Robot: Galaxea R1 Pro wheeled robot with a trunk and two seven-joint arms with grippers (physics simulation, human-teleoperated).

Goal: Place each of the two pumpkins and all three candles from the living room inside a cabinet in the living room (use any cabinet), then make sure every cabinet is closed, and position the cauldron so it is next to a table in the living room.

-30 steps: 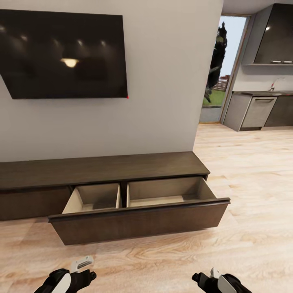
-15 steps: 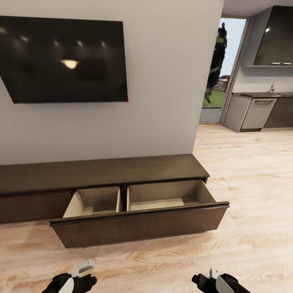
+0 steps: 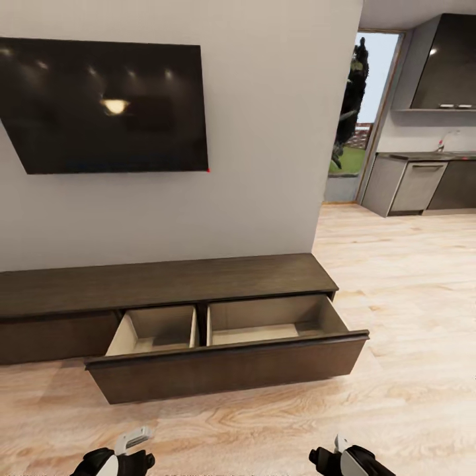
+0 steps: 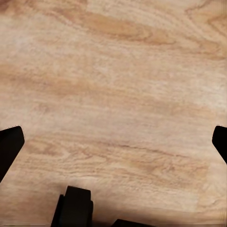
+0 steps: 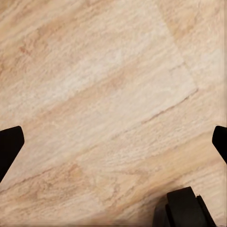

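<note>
The long dark brown cabinet (image 3: 165, 281) stands against the wall ahead of me. Its wide drawer (image 3: 225, 370) is pulled out over the floor. Both of the drawer's light-lined compartments, left (image 3: 155, 330) and right (image 3: 271, 320), hold nothing. My left gripper (image 3: 119, 456) and right gripper (image 3: 344, 456) hang low over the floor in front of the drawer. In the wrist views the left gripper (image 4: 113, 146) and the right gripper (image 5: 113, 146) have their fingertips spread wide over bare planks. The pumpkins, candles, cauldron and table are out of view.
A large black TV (image 3: 106, 106) hangs on the wall above the cabinet. To the right, light wood floor (image 3: 410, 277) runs toward a doorway (image 3: 354, 112) and grey kitchen units (image 3: 416, 185). The pulled-out drawer front juts into the floor space ahead.
The whole head view has shifted: TV and cabinet sit slightly lower and smaller in the picture, so the camera has moved. The drawer stays open and both grippers stay spread.
</note>
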